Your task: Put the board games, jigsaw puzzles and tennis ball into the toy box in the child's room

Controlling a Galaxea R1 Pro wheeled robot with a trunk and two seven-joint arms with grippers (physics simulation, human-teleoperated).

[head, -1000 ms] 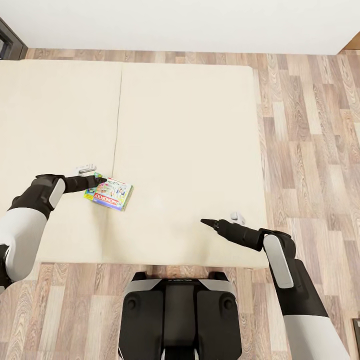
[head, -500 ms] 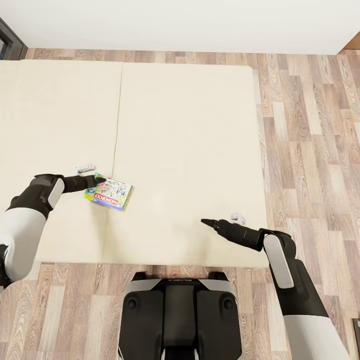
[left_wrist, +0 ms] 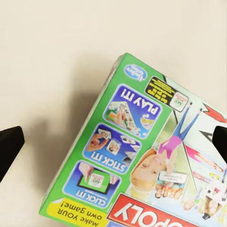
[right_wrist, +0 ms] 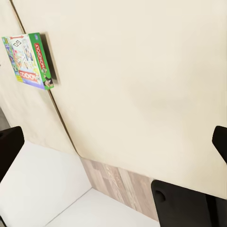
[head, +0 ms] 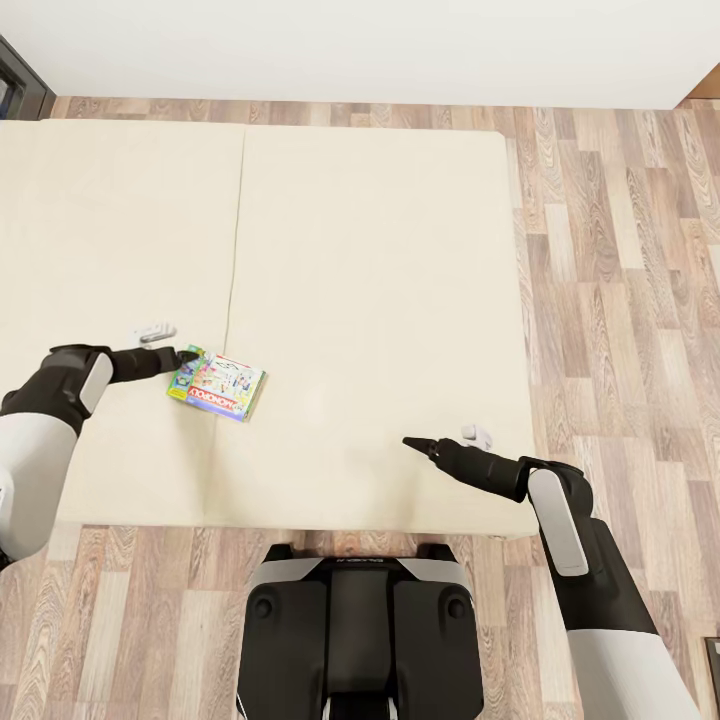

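One of the board games (head: 217, 386), a green-edged pale blue Monopoly box, lies flat on the beige bed (head: 370, 260), across the mattress seam. My left gripper (head: 188, 355) hovers at the box's upper-left corner. In the left wrist view the box (left_wrist: 142, 156) sits close below the left gripper (left_wrist: 113, 144), whose black fingertips (left_wrist: 9, 151) stand wide apart and hold nothing. My right gripper (head: 410, 443) hangs open over the bed's near right part, well clear of the box (right_wrist: 29, 59). Toy box, table, puzzles and ball are out of view.
Wood-plank floor (head: 620, 300) runs along the bed's right side and front edge. A white wall (head: 360, 50) closes the far side, with a dark window frame (head: 15, 85) at the far left. My own dark base (head: 360, 620) stands against the bed's near edge.
My left arm has drawn back to the left, so its gripper moved from over the box's corner to just beside it. The box and the right arm have not moved.
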